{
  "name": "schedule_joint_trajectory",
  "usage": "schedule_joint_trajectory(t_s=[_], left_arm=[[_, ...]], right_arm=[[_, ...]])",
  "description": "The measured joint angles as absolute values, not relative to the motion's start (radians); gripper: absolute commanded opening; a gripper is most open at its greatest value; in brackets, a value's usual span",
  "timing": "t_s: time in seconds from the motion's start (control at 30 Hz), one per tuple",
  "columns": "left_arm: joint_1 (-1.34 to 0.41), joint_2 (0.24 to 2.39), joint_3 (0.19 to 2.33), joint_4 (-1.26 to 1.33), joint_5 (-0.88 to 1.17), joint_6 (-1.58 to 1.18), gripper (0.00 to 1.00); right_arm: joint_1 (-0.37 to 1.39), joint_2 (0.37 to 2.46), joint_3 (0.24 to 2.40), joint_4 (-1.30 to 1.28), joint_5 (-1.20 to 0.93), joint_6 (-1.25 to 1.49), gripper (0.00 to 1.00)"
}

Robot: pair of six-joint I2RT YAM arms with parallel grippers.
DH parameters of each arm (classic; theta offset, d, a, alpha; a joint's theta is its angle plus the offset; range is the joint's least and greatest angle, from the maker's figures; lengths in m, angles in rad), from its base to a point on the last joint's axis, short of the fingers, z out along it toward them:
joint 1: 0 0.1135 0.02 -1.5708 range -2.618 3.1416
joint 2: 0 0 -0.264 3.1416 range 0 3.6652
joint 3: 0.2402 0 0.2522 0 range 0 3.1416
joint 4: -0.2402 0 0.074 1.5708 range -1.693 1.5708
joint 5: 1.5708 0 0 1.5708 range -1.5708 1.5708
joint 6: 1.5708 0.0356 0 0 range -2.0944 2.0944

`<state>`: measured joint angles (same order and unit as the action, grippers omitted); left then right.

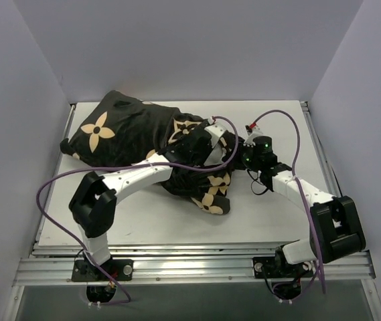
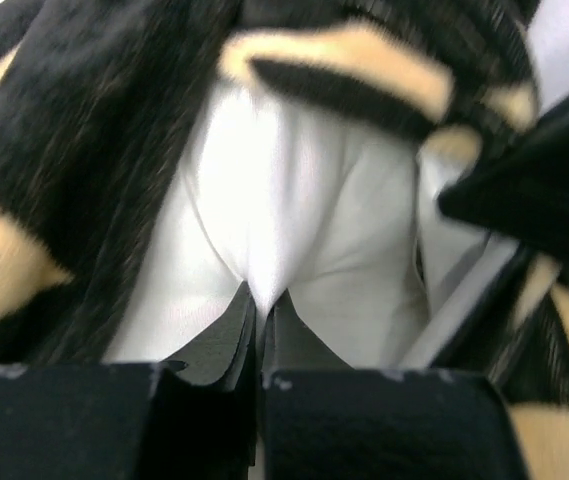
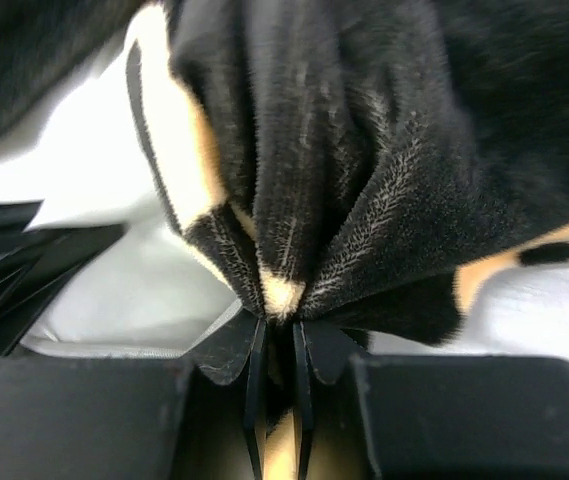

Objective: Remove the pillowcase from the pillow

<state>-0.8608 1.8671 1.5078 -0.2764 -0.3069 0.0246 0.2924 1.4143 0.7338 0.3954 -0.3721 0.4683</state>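
The pillowcase (image 3: 364, 150) looks soft and limp, best gripped where the right end effector (image 3: 279, 320) clamps its bunched edge, while the left end effector (image 2: 261, 300) pinches the squashy pillow (image 2: 294, 200).

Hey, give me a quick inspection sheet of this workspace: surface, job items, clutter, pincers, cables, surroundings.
Surface: white table, metal rail at near edge.
Job's things: black flowered pillowcase bunched from far left to centre; white pillow showing at its opening.
Clutter: nothing seen.
Grippers: left pincer shut on pillow; right pincer shut on pillowcase.
Cables: purple cables loop along both arms.
Surroundings: plain walls on three sides.
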Motion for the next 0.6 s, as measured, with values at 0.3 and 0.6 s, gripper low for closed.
schedule_joint_trajectory(t_s=[0.3, 0.6], left_arm=[[-0.823, 1.551, 1.205, -0.204, -0.206, -0.062, 0.02], [-0.811, 1.289, 1.042, -0.228, -0.040, -0.146, 0.02]], right_arm=[[0.218, 1.327, 0.800, 0.225, -0.410, 0.479, 0.00], [0.151, 1.299, 0.820, 0.091, -0.541, 0.521, 0.00]])
